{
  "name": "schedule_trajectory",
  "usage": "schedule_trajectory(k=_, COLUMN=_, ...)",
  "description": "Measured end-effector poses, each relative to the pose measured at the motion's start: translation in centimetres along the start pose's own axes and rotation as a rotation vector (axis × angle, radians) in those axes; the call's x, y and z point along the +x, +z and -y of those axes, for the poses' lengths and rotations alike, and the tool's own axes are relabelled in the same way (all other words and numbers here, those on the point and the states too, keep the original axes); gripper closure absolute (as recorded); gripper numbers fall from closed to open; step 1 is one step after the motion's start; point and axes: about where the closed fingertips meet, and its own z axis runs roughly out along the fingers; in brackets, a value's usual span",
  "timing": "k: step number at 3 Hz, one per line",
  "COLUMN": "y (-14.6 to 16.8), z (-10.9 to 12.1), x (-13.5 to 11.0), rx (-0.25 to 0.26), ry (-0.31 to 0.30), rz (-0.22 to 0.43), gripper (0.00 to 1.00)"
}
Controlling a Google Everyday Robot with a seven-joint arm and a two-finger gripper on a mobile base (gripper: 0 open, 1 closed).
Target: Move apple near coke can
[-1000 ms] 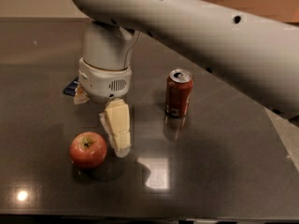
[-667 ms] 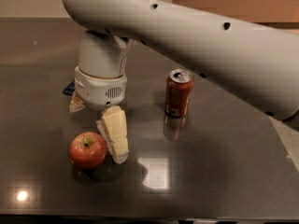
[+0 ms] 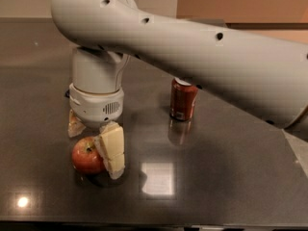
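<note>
The red apple (image 3: 85,156) with a yellowish patch at its stem sits on the dark table (image 3: 226,177) at the front left. My gripper (image 3: 95,150) is lowered over it and open. One cream finger (image 3: 112,148) stands against the apple's right side. The other finger (image 3: 75,125) is just behind it to the left, with a small gap. The coke can (image 3: 183,100) stands upright to the right and farther back, about four can widths from the apple. Its silver top is partly covered by my arm.
My thick white arm (image 3: 207,47) crosses the upper view from the right. The table's right edge (image 3: 294,150) runs down the far right. A bright light reflection (image 3: 158,178) lies on the table right of the apple.
My gripper has moved left and down. Its fingers went from beside the apple's right to straddling it. The apple and can have not moved.
</note>
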Motion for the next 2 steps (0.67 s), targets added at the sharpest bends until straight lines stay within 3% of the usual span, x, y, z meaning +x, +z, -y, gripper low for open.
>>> schedule_trajectory(k=2, y=-0.68, z=-0.02, x=-0.29, rx=0.015, ry=-0.003, rz=-0.040, gripper=0.60)
